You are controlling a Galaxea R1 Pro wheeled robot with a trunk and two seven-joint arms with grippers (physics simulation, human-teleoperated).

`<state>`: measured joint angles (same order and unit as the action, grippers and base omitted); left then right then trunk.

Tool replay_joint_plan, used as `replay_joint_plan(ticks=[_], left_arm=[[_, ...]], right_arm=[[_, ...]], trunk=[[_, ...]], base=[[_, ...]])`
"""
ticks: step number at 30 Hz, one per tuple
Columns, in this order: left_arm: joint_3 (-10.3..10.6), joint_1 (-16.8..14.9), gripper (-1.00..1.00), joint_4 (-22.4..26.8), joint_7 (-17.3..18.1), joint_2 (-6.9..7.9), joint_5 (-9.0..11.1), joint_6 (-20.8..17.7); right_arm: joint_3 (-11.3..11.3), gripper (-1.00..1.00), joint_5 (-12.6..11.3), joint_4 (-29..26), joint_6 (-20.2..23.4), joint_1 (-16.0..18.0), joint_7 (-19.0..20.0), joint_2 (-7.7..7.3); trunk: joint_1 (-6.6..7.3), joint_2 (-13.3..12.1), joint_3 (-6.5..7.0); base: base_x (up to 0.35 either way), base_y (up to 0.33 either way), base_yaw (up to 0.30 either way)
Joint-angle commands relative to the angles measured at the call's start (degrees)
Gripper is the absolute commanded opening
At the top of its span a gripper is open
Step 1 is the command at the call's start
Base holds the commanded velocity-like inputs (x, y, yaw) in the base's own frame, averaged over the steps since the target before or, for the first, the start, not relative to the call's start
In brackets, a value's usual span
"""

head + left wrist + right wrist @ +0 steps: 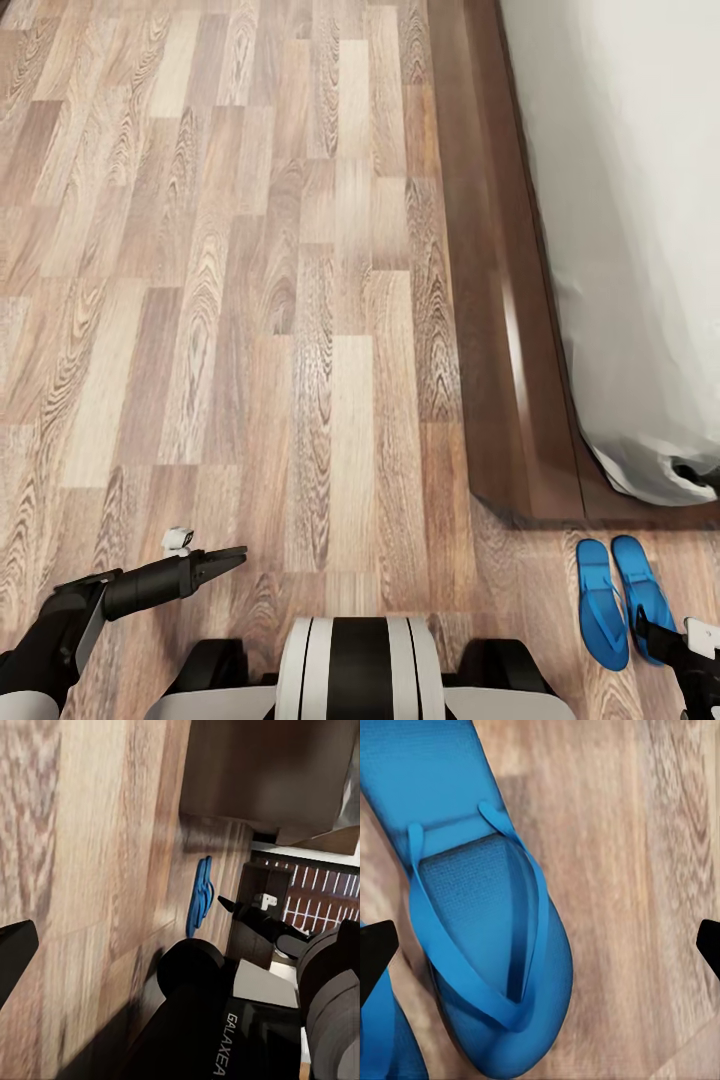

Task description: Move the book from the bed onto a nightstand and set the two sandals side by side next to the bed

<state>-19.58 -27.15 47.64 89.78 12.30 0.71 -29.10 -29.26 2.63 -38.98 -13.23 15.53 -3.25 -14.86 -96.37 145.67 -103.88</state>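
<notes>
Nearest in the head view is the robot's own trunk (352,665), white with black stripes, at the near edge of the wood-plank floor (230,300). Its left gripper (222,561) hangs low over bare floor at the near left, its dark fingers spread wide open but seen edge-on. At the near right the two sandals (620,600) lie flat on the floor, side by side and parallel, just beside the near corner of the bed (520,400), whose dark brown frame runs far along the right side with the pale mattress (640,250) on top. The right gripper (660,635) sits at the near right edge, just over the near end of the right-hand sandal. In the right wrist view one sandal (487,937) lies directly under the camera with its thin toe strap up, and a strip of the other shows at the edge; the two dark fingertips (373,949) stand spread wide at opposite edges of that view, holding nothing, above the sandal rather than gripping it. The left wrist view catches the blue pair (199,894) from a low angle, next to the dark bed frame (262,772), with the right arm's gripper (232,905) close by them.
</notes>
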Motion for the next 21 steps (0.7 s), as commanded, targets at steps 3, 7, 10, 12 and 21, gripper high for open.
replay_joint_plan(ticks=[3,7,10,12,21], left_arm=[[-0.02,-0.01,1.0,0.0,0.22,0.0,-0.01,-0.61],[-0.02,-0.01,1.0,0.0,0.22,0.0,-0.01,-0.61],[-0.02,-0.01,1.0,0.0,0.22,0.0,-0.02,-0.61],[-0.02,-0.01,1.0,0.0,0.22,0.0,-0.01,-0.61],[-0.02,-0.01,1.0,-0.02,0.22,-0.02,-0.17,-0.59]], right_arm=[[-0.07,1.0,0.27,0.05,-0.16,0.03,-0.18,0.0],[-0.05,1.0,0.27,0.05,-0.14,0.03,-0.18,0.0],[-0.06,1.0,0.27,0.03,-0.16,0.03,-0.18,0.0],[-0.05,1.0,0.27,-0.11,-0.15,0.03,-0.18,0.0],[-0.08,1.0,0.21,-0.21,-0.13,0.03,-0.13,0.0]], trunk=[[0.08,-0.03,0.65],[0.18,-0.09,1.54],[0.26,-0.13,2.2],[0.31,-0.15,2.64],[0.55,-0.27,4.64]], base=[[0.0,0.0,0.0],[0.0,0.0,0.0],[0.0,0.0,0.0],[0.0,0.0,0.0],[0.0,0.0,0.0]])
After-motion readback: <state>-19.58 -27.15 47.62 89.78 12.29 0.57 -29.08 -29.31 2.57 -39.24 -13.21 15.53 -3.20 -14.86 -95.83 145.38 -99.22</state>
